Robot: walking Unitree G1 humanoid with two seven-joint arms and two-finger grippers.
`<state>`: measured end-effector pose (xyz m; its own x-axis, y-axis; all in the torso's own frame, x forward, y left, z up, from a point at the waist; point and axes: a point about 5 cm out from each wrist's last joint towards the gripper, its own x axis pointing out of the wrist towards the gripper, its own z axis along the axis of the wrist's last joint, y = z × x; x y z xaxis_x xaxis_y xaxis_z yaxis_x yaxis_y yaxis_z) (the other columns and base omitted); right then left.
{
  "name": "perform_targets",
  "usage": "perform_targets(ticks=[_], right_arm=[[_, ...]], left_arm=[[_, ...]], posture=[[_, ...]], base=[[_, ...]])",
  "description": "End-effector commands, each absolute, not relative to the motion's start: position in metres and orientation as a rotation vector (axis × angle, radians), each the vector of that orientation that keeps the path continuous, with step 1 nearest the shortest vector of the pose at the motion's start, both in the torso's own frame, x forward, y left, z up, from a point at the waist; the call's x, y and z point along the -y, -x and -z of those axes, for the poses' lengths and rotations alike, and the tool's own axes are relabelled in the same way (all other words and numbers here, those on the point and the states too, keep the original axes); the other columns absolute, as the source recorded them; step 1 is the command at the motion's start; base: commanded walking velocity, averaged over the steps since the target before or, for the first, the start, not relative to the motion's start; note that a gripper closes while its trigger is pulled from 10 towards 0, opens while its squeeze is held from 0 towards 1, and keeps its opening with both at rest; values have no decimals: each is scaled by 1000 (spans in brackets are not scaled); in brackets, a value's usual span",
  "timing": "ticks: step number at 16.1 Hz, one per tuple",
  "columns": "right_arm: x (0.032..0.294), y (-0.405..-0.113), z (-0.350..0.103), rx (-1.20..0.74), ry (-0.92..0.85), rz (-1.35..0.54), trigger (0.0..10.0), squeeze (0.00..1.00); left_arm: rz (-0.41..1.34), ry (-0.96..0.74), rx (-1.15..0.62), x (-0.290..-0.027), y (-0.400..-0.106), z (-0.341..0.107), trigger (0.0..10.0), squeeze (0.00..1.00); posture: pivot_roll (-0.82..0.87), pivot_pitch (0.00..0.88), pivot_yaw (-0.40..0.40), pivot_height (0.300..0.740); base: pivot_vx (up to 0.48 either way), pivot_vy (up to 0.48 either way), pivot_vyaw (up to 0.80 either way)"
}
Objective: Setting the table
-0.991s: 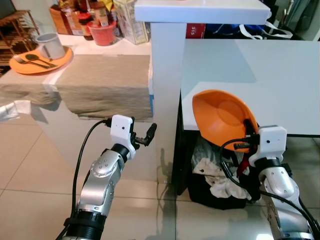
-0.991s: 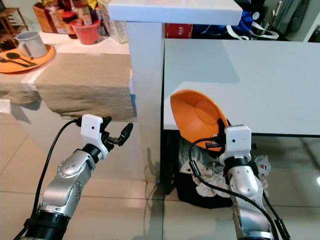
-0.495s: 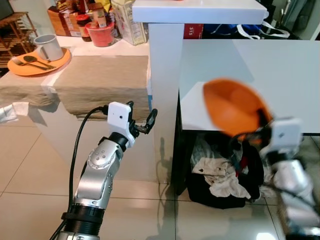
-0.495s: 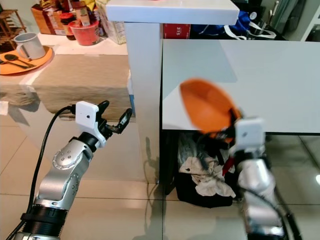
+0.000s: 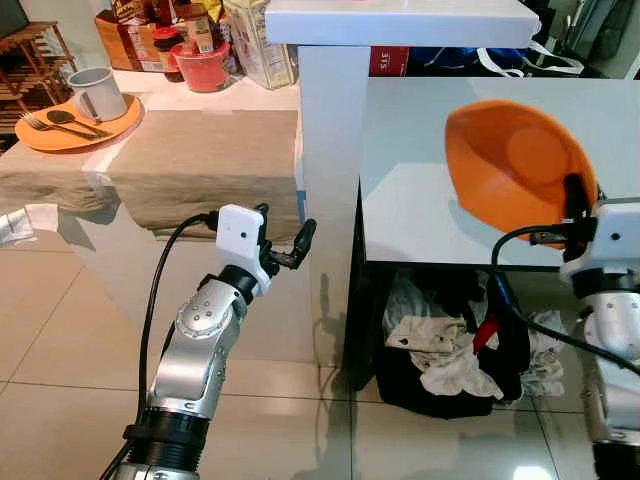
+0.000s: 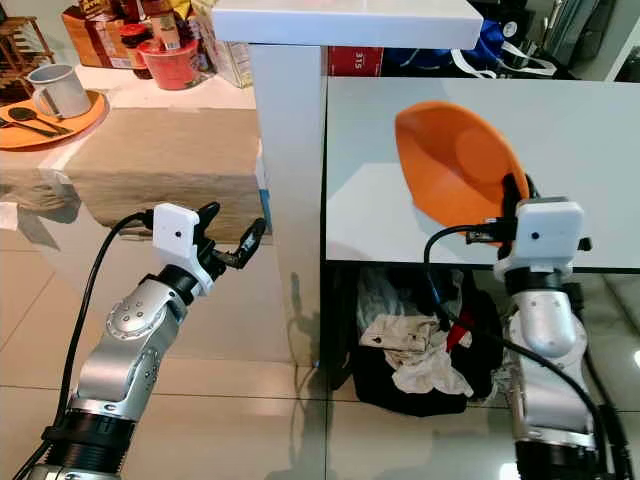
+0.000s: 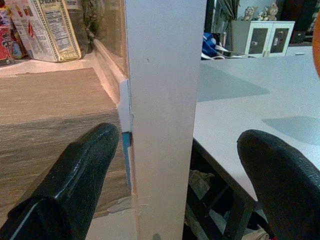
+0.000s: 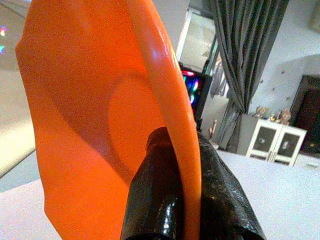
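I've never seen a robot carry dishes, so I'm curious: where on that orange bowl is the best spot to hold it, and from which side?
By the thin rim, coming from below. The orange bowl stands tilted on edge above the white table, so its lower rim is easiest to reach. The right hand pinches it there, one finger inside and one outside. The wall is too wide and smooth to grasp.
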<state>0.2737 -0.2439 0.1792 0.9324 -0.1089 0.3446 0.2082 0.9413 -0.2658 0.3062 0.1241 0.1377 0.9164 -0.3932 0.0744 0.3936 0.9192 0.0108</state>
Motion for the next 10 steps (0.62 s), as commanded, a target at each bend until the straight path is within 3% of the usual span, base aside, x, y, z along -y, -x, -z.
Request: perform_targets(ticks=[1,10], right_arm=[[244,-273,-179,328,294,167,0,0],[224,-266,-150,233,272,84,0,0]], left_arm=[[405,1,54,-124,-306,-134,10000,0],[417,21,42,-114,-304,-131,10000,0]], posture=[[-33,0,37,740],[-36,0,38,740]], base=[[0,-480,0],[0,-457,0]])
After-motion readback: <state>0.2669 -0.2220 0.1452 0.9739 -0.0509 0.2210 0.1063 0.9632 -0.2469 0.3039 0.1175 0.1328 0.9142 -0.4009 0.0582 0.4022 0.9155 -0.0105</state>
